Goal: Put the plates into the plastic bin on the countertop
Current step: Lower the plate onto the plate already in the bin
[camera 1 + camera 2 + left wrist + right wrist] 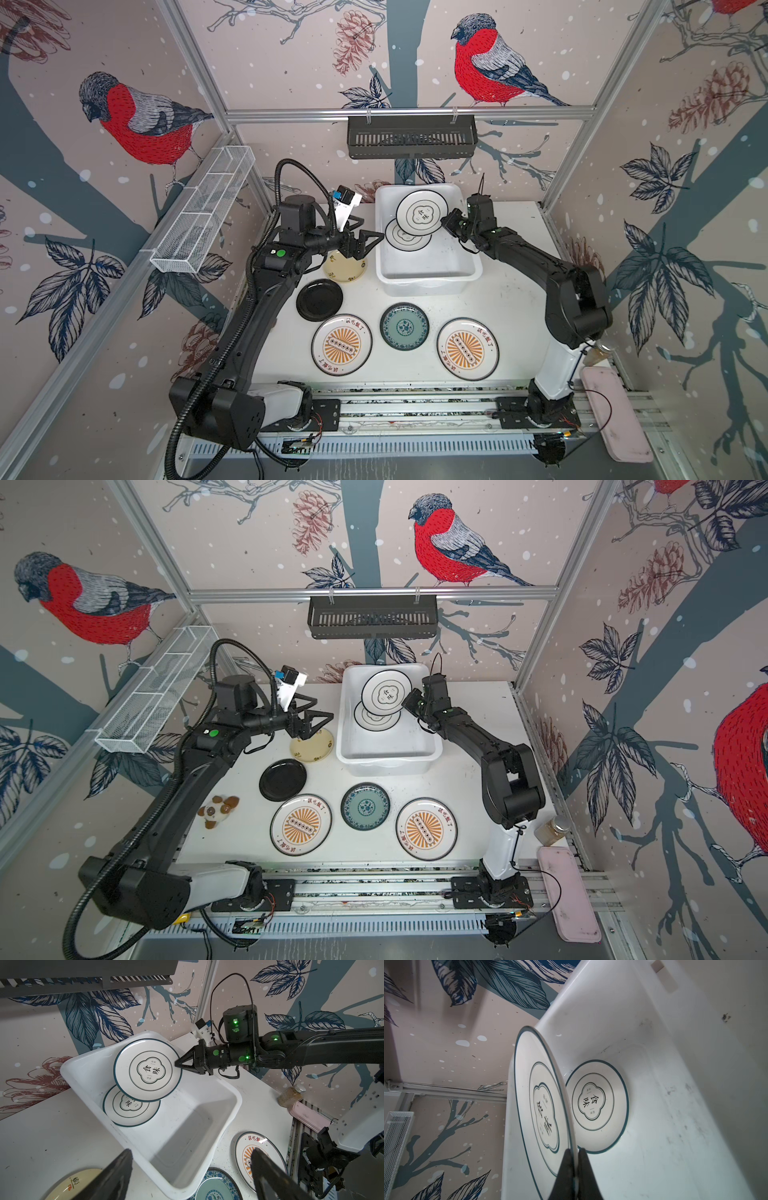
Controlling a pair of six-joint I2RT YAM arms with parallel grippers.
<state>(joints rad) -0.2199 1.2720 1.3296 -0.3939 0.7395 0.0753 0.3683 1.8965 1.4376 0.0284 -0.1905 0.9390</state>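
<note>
My right gripper (444, 222) is shut on the rim of a white quatrefoil plate (422, 212), holding it tilted over the far end of the plastic bin (428, 282). In the right wrist view its fingers (564, 1167) pinch that plate (537, 1105) edge-on. A second quatrefoil plate (405, 239) lies flat in the bin beneath. My left gripper (365, 243) hangs open and empty above the pale yellow plate (345, 270), left of the bin. On the countertop (498, 291) lie a black plate (319, 300), two sunburst plates (341, 345) (467, 349) and a teal plate (404, 326).
A black slotted rack (411, 137) hangs on the back rail and a white wire-mesh basket (203, 216) on the left wall. A small plush toy (216, 810) lies by the left arm. A jar (552, 831) and a pink tray (569, 891) sit at the front right.
</note>
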